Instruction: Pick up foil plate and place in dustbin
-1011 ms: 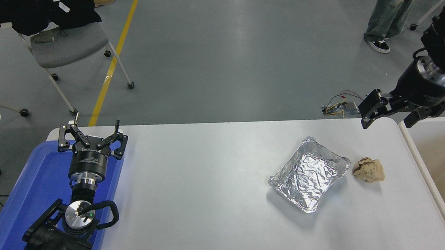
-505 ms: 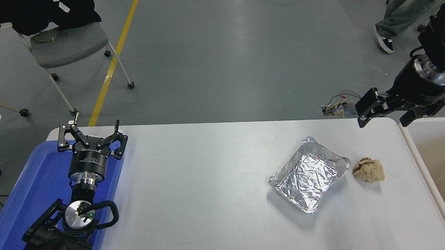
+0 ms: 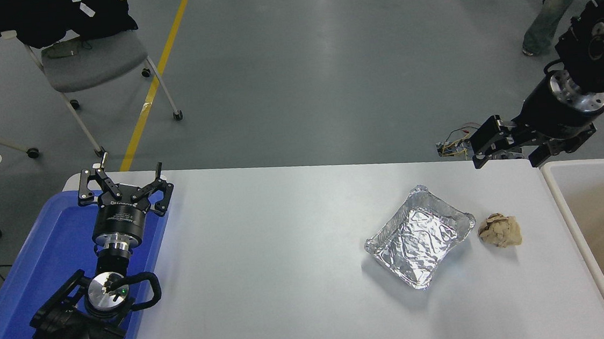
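A white worktop fills the lower frame over a grey floor, with the left claw parked open over the blue tray at lower left. Right of centre lies the foil plate, untouched, its long axis running lower left to upper right, a paper ball just beside it and the dustbin at the right edge. Farther back, the right claw hangs empty and seemingly open above the worktop's far edge at upper right, so the plate lies below and left of it, far nearer this arm, which reaches in tilted down-left.
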Available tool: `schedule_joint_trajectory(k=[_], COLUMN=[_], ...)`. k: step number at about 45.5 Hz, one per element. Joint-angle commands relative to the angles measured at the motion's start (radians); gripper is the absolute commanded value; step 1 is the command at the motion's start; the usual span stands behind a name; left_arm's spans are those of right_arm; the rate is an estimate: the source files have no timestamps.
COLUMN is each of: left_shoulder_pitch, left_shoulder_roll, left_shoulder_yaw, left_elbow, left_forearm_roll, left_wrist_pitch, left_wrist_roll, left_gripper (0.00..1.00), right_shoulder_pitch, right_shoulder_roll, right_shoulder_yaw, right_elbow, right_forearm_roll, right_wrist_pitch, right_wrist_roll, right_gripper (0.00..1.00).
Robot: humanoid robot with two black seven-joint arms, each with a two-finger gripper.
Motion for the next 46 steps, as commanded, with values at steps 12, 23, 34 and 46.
schedule_joint_trajectory(k=[12, 23, 34, 46], left_shoulder_pitch=[0.000, 0.000, 0.000, 0.000], left_shoulder_roll=[0.000, 0.000, 0.000, 0.000], left_shoulder_yaw=[0.000, 0.000, 0.000, 0.000], left_elbow=[0.000, 0.000, 0.000, 0.000], left_forearm_roll=[0.000, 0.000, 0.000, 0.000], left_wrist_pitch=[0.000, 0.000, 0.000, 0.000], left_wrist_roll=[0.000, 0.000, 0.000, 0.000], left_gripper=[1.00, 1.00, 1.00, 1.00], right_shoulder_pitch=[-0.024, -0.047, -0.120, -0.221], right_shoulder_roll=[0.007, 0.002, -0.027, -0.028], right_shoulder_yaw=[0.003, -0.014, -0.003, -0.006], right_elbow=[-0.005, -0.008, -0.003, 0.000], right_forearm_roll=[0.071, 0.061, 0.100, 0.178], right_wrist_pitch=[0.000, 0.000, 0.000, -0.139], right_wrist_roll=[0.002, 0.003, 0.001, 0.001], right_gripper=[1.00, 1.00, 1.00, 1.00])
